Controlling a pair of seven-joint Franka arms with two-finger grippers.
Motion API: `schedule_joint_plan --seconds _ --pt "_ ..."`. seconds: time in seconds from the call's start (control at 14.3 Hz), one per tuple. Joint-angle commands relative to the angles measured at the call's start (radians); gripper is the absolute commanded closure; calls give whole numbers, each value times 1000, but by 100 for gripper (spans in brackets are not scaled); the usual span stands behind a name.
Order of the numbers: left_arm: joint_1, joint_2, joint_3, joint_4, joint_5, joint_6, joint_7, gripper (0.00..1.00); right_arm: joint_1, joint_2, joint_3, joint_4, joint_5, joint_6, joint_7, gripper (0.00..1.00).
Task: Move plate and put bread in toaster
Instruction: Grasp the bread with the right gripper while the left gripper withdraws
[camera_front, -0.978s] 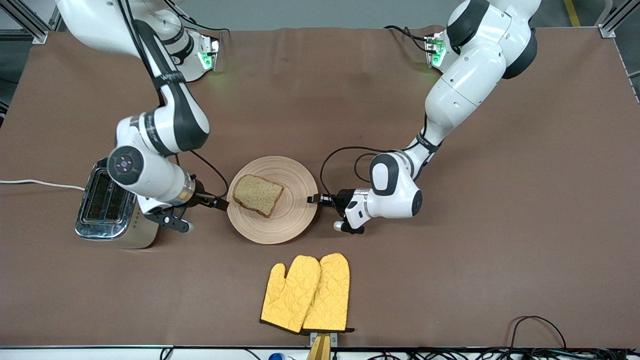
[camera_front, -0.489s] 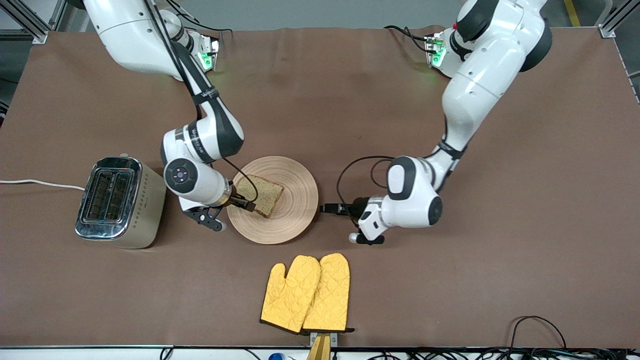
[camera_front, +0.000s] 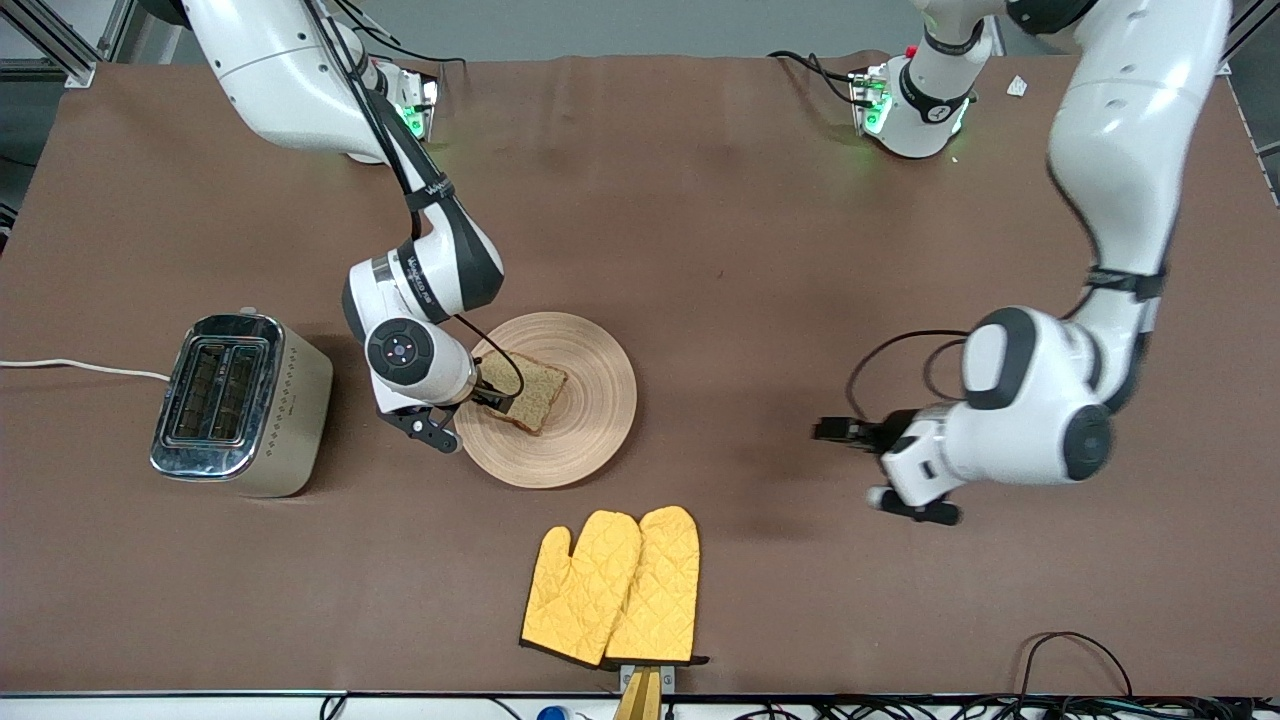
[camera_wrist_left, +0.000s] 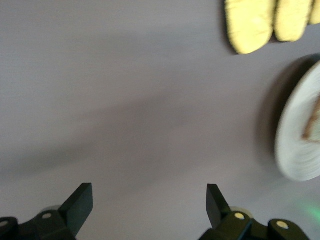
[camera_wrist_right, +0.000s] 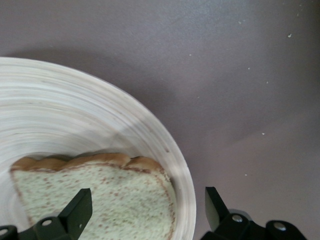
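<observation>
The tan wooden plate (camera_front: 590, 420) lies mid-table with the brown bread (camera_front: 535, 385) on it. My right gripper (camera_front: 497, 402) hangs low over the plate's rim on the toaster's side. It is open. In the right wrist view one finger is over the bread (camera_wrist_right: 95, 200) and the other is outside the plate's rim (camera_wrist_right: 177, 165), so the right gripper (camera_wrist_right: 146, 206) holds nothing. The toaster (camera_front: 240, 400) stands toward the right arm's end. My left gripper (camera_front: 828, 431) is open and empty over bare table; the left wrist view shows the left gripper (camera_wrist_left: 148, 200) away from the plate (camera_wrist_left: 297, 135).
A pair of yellow oven mitts (camera_front: 615, 585) lies nearer to the front camera than the plate and also shows in the left wrist view (camera_wrist_left: 260, 25). The toaster's white cord (camera_front: 70, 366) runs off the table's edge at the right arm's end.
My left gripper came off the plate's rim, opened and drew away toward the left arm's end. My right gripper moved from beside the toaster to over the bread. The plate stayed put.
</observation>
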Motion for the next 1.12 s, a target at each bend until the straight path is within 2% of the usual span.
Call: schedule_joint_plan --seconds 0.0,0.07,0.14,0.21,0.35,0.49,0.77,1.05 --pt "32 -124 -2 -42 123 -78 5 0 8 -27 -1 -83 -18 85 0 1" --pt "39 -162 -2 -42 166 -106 5 0 8 -45 -1 -111 -18 115 0 1" --pt "51 -202 -2 -42 200 -136 6 0 8 -50 1 -114 -18 111 -2 5" --pt "62 -237 -2 -43 217 -166 8 0 11 -52 1 -114 -18 105 0 13" --pt "69 -310 3 -42 237 -218 32 0 14 -52 1 -114 -18 107 1 22" --pt "79 -368 8 -37 240 -261 33 0 16 -53 2 -111 -16 102 1 25" --pt "106 -436 12 -31 242 -264 29 0 13 -58 4 -114 -7 97 0 35" --pt "168 -497 9 -32 242 -301 72 0 -12 -63 13 -119 8 103 -32 38"
